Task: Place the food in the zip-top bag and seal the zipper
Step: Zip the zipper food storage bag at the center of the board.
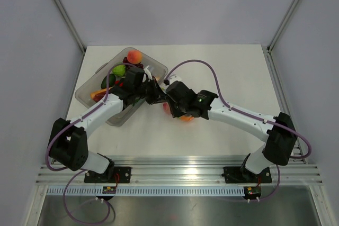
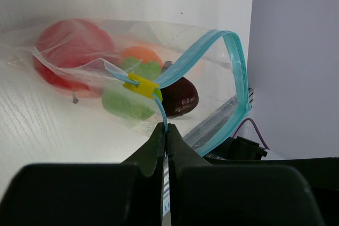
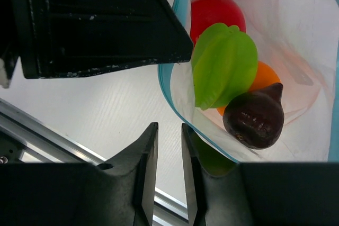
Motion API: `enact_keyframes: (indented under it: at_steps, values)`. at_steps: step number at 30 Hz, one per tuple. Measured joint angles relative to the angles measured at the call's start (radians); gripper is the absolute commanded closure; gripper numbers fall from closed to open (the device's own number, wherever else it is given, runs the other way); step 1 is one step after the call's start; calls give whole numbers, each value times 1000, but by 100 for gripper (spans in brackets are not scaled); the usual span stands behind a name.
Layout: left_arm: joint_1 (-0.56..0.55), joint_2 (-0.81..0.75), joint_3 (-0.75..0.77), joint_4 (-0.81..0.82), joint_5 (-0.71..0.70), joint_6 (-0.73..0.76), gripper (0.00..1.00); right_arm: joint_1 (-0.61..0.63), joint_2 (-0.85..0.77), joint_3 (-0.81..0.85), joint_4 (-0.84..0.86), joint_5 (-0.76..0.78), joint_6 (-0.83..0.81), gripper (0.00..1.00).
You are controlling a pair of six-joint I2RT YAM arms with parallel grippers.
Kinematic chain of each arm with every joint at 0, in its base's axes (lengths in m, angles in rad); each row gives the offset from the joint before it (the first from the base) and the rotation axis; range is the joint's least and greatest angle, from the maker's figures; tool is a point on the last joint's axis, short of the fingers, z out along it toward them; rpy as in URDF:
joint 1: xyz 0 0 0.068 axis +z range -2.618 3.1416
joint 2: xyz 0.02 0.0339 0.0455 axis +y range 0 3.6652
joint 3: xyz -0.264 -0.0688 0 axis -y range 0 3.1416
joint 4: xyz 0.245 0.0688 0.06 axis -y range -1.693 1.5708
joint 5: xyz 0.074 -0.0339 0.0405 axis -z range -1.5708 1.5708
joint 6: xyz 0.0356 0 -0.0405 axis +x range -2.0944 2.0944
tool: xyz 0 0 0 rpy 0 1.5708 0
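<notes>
- Part of the filling is done: the zip-top bag lies near the middle of the counter and holds a red piece, a green piece, an orange piece and a dark purple piece.
- More food sits in the clear tub toward the back left corner, among it a peach piece. If all of it must go in, the loading is not finished.
- The sealing is not done. The zipper bows apart in a wide loop, so the mouth gapes, and the yellow slider sits on the strip at one end.
- The left tool is pressed together and pinches the blue strip just below the slider, holding that end of the mouth up off the counter.
- The right tool hangs just outside the mouth edge with its jaws close together but not meeting. Bare counter shows through the slit and nothing lies in it, and I cannot tell whether one finger brushes the film.
</notes>
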Motion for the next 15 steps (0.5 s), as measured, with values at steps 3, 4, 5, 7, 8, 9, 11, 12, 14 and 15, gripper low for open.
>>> enact_keyframes:
  at_steps: [3, 4, 5, 7, 8, 9, 11, 12, 14, 15]
  values:
    - [0, 0, 0, 0, 0, 0, 100, 0, -9, 0, 18, -2, -1, 67]
    - [0, 0, 0, 0, 0, 0, 100, 0, -14, 0, 21, -1, -1, 65]
    - [0, 0, 0, 0, 0, 0, 100, 0, -23, 0, 25, 0, -1, 61]
    - [0, 0, 0, 0, 0, 0, 100, 0, -45, -2, 39, 3, -2, 50]
    - [0, 0, 0, 0, 0, 0, 100, 0, -59, -4, 49, 6, -6, 47]
    - [0, 0, 0, 0, 0, 0, 100, 0, -71, -5, 56, 12, -11, 43]
    - [-1, 0, 0, 0, 0, 0, 100, 0, -86, -5, 75, 27, -20, 41]
    - [-1, 0, 0, 0, 0, 0, 100, 0, -88, -3, 81, 35, -24, 41]
    - [-1, 0, 0, 0, 0, 0, 100, 0, -76, -1, 85, 47, -34, 42]
    - [-1, 0, 0, -1, 0, 0, 100, 0, -67, 1, 85, 51, -38, 43]
